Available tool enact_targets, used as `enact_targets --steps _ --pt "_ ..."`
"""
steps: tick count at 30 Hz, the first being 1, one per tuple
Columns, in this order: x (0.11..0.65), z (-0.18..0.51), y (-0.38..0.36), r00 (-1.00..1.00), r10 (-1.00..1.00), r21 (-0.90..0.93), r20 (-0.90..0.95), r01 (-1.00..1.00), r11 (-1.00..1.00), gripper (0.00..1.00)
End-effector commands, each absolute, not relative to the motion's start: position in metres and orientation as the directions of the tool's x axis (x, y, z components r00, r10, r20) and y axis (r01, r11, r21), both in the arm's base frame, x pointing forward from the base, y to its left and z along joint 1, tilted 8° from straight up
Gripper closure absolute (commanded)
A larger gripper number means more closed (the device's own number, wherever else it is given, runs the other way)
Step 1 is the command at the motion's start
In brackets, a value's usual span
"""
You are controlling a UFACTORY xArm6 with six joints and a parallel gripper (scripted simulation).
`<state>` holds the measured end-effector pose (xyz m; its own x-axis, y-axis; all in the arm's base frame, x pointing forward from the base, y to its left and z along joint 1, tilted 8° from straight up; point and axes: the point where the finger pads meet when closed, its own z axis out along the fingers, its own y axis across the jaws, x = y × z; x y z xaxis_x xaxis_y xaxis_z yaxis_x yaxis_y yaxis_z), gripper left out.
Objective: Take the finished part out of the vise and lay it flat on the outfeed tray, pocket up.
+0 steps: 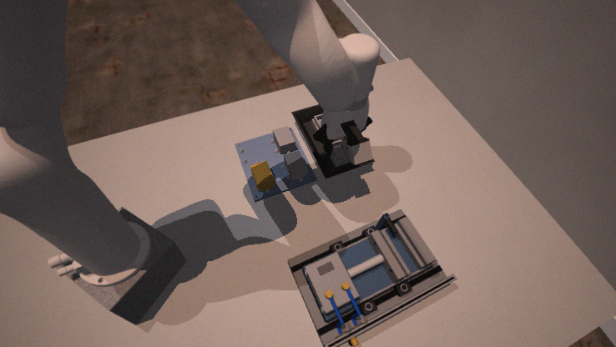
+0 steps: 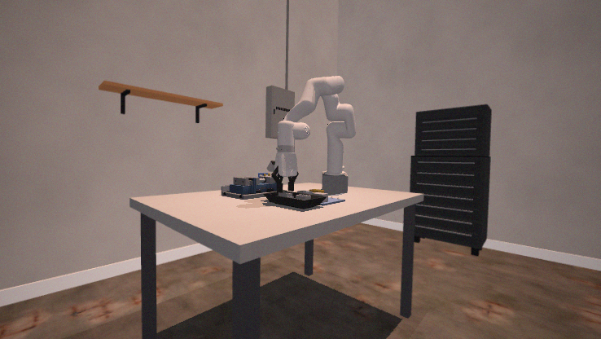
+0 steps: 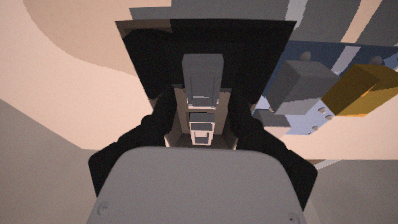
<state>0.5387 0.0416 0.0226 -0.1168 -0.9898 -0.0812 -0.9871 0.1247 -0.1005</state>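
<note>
The finished part, a grey block, lies on the floor of the black outfeed tray. My gripper hangs right above it, open, with the fingers clear of the block on either side. In the wrist view the part lies lengthwise on the dark tray floor, ahead of my spread fingers. Its pocket faces up. The vise stands at the table's near side with its jaws apart and nothing between them. In the far view my gripper hovers just over the tray.
A blue fixture plate lies beside the tray and carries a yellow block and two grey blocks. The arm's base stands at the table's left. The vise has blue levers.
</note>
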Motion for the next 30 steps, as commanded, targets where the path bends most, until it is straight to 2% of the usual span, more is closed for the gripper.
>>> enact_targets --steps 1,20,30 --pt "0.538 0.045 0.04 -0.117 -0.99 -0.106 -0.082 -0.987 0.125 0.31" --pt "0.527 0.137 0.034 -0.117 -0.99 -0.106 -0.082 -0.987 0.125 0.31" --pt "0.525 0.153 0.033 -0.117 -0.99 -0.106 -0.082 -0.987 0.125 0.31"
